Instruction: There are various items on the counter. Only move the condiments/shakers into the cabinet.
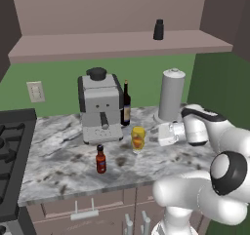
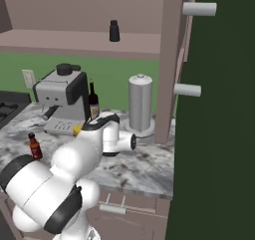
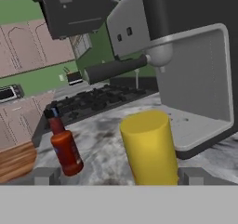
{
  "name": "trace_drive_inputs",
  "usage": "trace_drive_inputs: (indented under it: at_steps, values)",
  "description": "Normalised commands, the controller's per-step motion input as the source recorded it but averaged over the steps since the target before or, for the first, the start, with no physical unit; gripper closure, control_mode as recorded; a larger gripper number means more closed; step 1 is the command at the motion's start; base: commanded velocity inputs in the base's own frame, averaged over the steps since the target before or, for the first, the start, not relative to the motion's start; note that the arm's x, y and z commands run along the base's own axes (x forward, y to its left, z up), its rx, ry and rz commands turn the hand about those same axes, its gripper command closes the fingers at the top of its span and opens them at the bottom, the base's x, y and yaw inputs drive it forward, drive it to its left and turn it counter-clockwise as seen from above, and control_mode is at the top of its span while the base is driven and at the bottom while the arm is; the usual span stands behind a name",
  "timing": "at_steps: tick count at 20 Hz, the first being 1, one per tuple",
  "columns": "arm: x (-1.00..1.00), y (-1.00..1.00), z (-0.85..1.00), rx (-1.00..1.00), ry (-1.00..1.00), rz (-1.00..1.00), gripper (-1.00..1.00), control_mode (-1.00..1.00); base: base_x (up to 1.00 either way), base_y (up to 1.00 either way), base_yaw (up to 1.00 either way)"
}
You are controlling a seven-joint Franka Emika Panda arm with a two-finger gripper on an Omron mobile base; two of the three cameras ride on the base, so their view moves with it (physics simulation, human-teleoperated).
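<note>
Working across from the coffee machine (image 1: 100, 108), which is my landmark here: the red sauce bottle (image 1: 101, 159) is standing in front of it, nearer the counter (image 1: 53, 156) edge and a little to its left. The yellow bottle (image 1: 138, 138) is sitting just off the machine's front right corner, and the wine bottle (image 1: 126, 103) is tucked in close beside the machine's right side. The grey canister (image 1: 171, 94) is standing well to the right of it. Up above the machine, the black shaker (image 1: 158, 29) is already resting on the cabinet (image 1: 122, 45) shelf.

Now the risks. The yellow bottle is sitting very near the machine's drip tray, so if the gripper (image 1: 159, 134) is pushing in too far, the far finger could be knocking the tray or shoving the bottle against it and tipping it. A grab that is off-centre could be spinning the round bottle out sideways toward the red sauce bottle. On the lift, the wine bottle close behind is looking like the thing to clip.

As for the arm, it is reaching in low from the machine's right, forearm lying roughly level over the counter, hand pointing leftward at the yellow bottle. In the hand view the fingers (image 3: 46, 175) are standing wide apart on either side of the yellow bottle, gripping nothing.
</note>
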Motion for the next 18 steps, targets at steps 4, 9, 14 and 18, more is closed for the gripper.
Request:
trace_drive_inputs:
  at_steps: [4,9,14,18]
  values:
    - [0.08,0.15,-0.11,0.00,0.03,0.00,-1.00,-1.00,0.00,0.00,0.00]
    - [0.06,0.07,-0.08,0.00,0.03,0.00,-1.00,-1.00,0.00,0.00,0.00]
    - [0.03,0.01,-0.02,0.00,0.01,0.00,-1.00,-1.00,0.00,0.00,0.00]
    - [0.13,0.11,-0.07,0.00,0.03,0.00,-1.00,-1.00,0.00,0.00,0.00]
